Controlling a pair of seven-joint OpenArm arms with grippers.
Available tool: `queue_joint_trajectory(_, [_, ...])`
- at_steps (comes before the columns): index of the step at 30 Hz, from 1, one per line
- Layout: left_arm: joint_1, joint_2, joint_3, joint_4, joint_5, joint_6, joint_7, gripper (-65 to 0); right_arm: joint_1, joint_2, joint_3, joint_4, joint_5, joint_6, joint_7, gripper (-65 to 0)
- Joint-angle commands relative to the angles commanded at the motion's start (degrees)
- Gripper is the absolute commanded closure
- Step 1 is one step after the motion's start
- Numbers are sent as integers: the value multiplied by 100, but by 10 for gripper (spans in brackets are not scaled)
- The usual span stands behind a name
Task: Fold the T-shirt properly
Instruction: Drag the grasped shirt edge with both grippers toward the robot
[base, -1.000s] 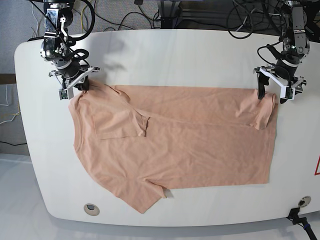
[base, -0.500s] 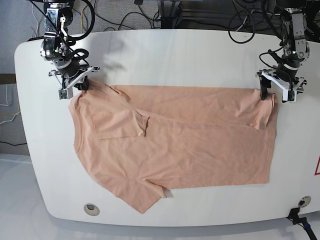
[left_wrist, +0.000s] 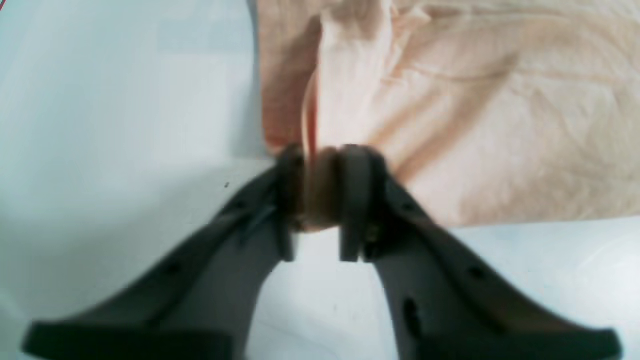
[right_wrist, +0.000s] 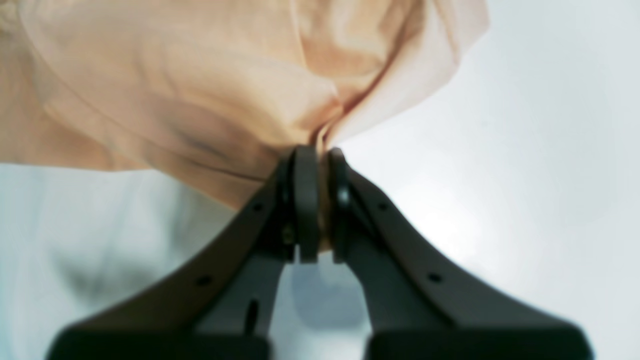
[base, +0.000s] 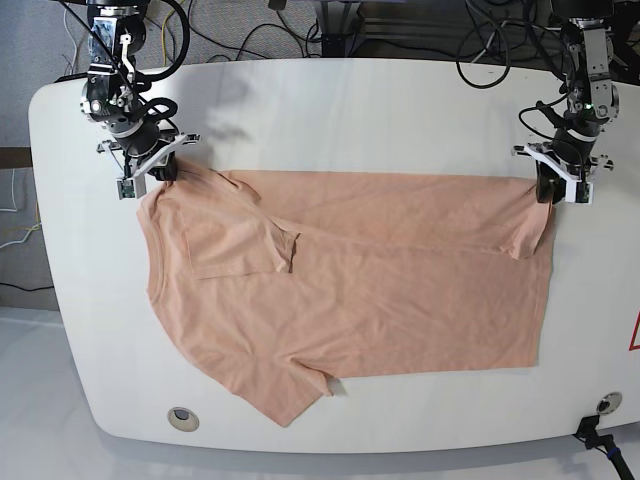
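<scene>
Base view, left to right: right claw (base: 150, 168) at far-left corner of shirt (base: 350, 280), jaws pinched on bunched fabric. Shirt spread flat across white surface (base: 350, 110), one sleeve folded inward, other sleeve at near edge. Left claw (base: 560, 183) at far-right corner, jaws nearly closed, clamping fold of cloth. Wrist views confirm both grips.

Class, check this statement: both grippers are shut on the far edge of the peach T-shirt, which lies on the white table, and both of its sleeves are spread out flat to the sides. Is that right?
Not quite. The sleeves are not both spread out: in the base view one sleeve is folded inward over the body of the T-shirt. The rest holds: the left gripper and right gripper are each shut on its far edge, on the white table.
</scene>
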Motion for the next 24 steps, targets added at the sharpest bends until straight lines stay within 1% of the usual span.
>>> queue_joint_trajectory(2, [0,0,0,0,18,0,0,-5,0,0,0,0,0,0,0,0])
queue_joint_trajectory(3, [0,0,0,0,18,0,0,0,0,0,0,0,0,0,0,0])
queue_joint_trajectory(8, [18,0,-18,0,26,9,0,0,-44,0,0,26,9,0,0,0])
queue_joint_trajectory(13, [281,0,-44,44,9,9,-9,0,-413,0,0,229,9,0,-9,0])
queue_joint_trajectory(17, [765,0,-44,360,9,9,-9,0,-870,0,9,571,9,-26,-9,0])
queue_joint_trajectory(22, [1591,0,-53,862,0,9,0,0,-1565,0,9,985,9,-35,-9,0])
queue_joint_trajectory(24, [1916,0,-53,1073,0,9,0,0,-1864,0,176,1143,9,-35,-9,0])
